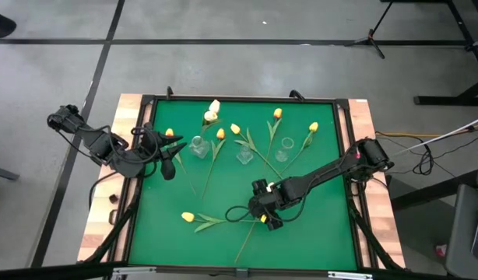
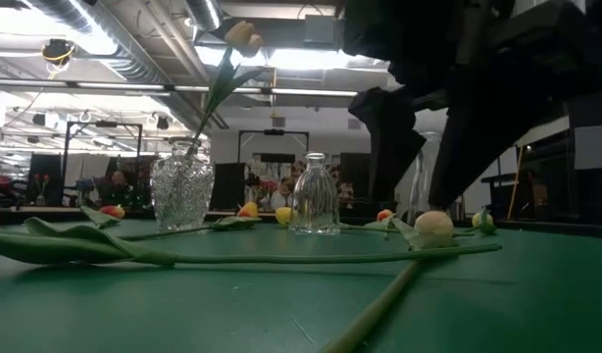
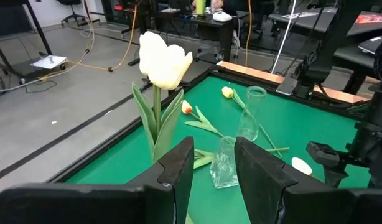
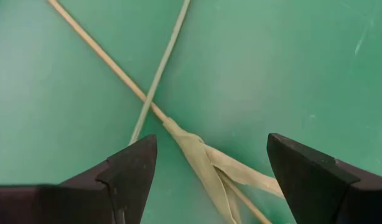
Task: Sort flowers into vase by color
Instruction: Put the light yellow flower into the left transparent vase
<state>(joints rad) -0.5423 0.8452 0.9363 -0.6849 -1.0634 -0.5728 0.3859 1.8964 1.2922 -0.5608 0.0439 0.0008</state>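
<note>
A white tulip (image 1: 213,110) stands with its stem in the left glass vase (image 1: 198,146); two more glass vases (image 1: 244,155) (image 1: 286,148) stand to its right. Several yellow tulips (image 1: 277,113) lie flat on the green mat. My left gripper (image 1: 171,158) waits open just left of the white tulip's vase, with nothing between its fingers (image 3: 178,165). My right gripper (image 1: 264,211) points down, open, low over two crossing stems (image 4: 150,102) and a leaf (image 4: 203,162). Its fingers stand on either side without touching. A pale tulip head (image 2: 433,227) lies beside it.
Another yellow tulip (image 1: 187,217) lies near the front left, its stem reaching toward my right gripper. The mat has a raised dark frame (image 1: 239,99) and wooden borders. Free mat lies at the front right.
</note>
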